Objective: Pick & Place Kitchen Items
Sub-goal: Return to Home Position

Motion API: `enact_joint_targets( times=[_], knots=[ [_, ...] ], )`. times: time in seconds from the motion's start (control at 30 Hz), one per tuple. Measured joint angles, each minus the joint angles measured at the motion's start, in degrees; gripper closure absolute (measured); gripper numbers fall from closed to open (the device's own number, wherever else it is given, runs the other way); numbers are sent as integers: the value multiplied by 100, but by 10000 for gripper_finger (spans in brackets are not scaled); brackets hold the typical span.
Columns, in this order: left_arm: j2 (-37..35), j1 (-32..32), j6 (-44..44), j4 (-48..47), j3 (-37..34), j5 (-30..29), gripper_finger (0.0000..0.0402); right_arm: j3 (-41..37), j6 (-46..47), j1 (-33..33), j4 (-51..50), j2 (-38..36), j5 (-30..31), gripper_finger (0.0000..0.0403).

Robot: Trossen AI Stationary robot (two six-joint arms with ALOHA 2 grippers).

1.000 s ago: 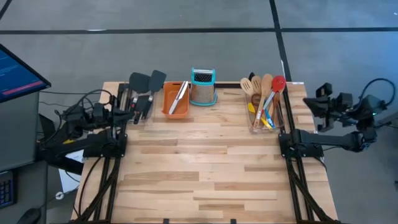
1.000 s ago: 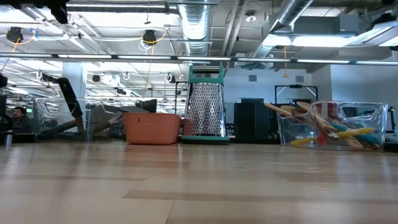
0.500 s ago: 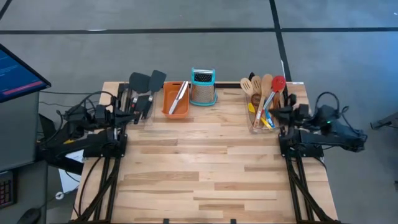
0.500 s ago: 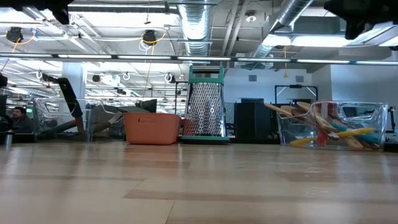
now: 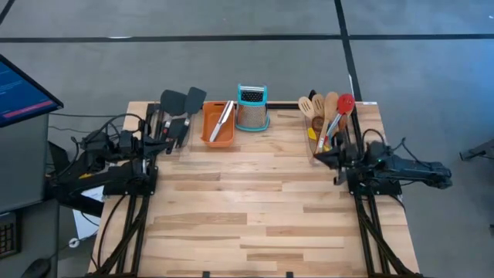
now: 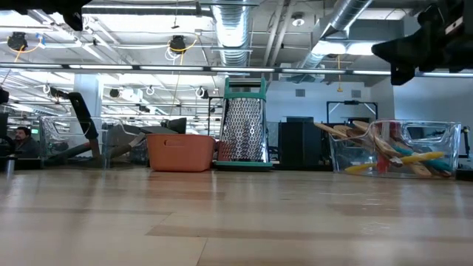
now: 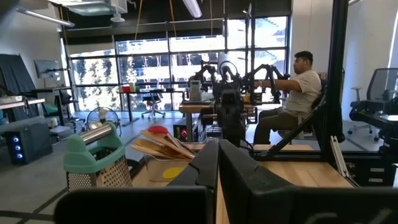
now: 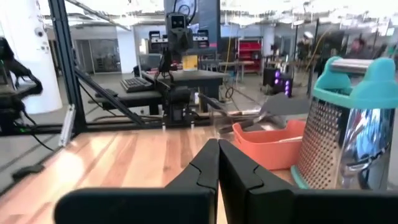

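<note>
Right of the box grater [image 5: 252, 108], and well apart from it, stands a clear bin [image 6: 449, 139] stuffed with kitchen items: wooden spoons [image 5: 320, 105] fanned out at its far end, a red spoon [image 5: 345, 102] beside them, and a yellow one [image 5: 312, 133] and a blue one [image 5: 333, 147] lower down in the pile. Over that bin's near end hangs the right pincer [image 8: 218, 149]. Its fingers are pressed flat together with nothing between them, and it points across the desk [image 5: 247, 208] towards the grater.

Over on the grater's other side, an orange tray [image 5: 208, 127] sits just beside it, with one steel-handled tool [image 5: 222, 120] lying aslant inside. Further out from the grater than the tray comes a second clear bin [image 5: 171, 123], and the black turners [image 5: 184, 99] poke their blades out past its far end. The left pincer [image 7: 218, 149] waits beside that bin, clenched as well and carrying nothing. It looks back across at the grater's teal top and at the wooden spoons beyond.

Beyond the desk on the right arm's side, a person [image 7: 305, 93] sits at another robot rig.
</note>
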Motion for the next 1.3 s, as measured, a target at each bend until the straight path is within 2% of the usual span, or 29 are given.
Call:
enact_joint_targets(
  times=[0.17,0.37,0.6,0.8,1.0,1.3],
  knots=[
    [0,0,0,0,0,0,400,-493,-514,0,713,-1,-1,403],
    [0,0,141,33,-33,-2,400,-496,-618,1,505,0,-18,403],
    [1,0,128,70,-751,-6,400,-500,-627,1,423,0,-17,403],
    [2,0,181,649,-1447,-4,400,-500,-650,-1,163,19,-17,403],
    [2,0,191,742,-1931,-4,400,-500,-635,-13,160,65,-13,403],
    [163,0,155,890,-2192,-11,400,-502,-662,-10,159,83,-1,403]
  ],
)
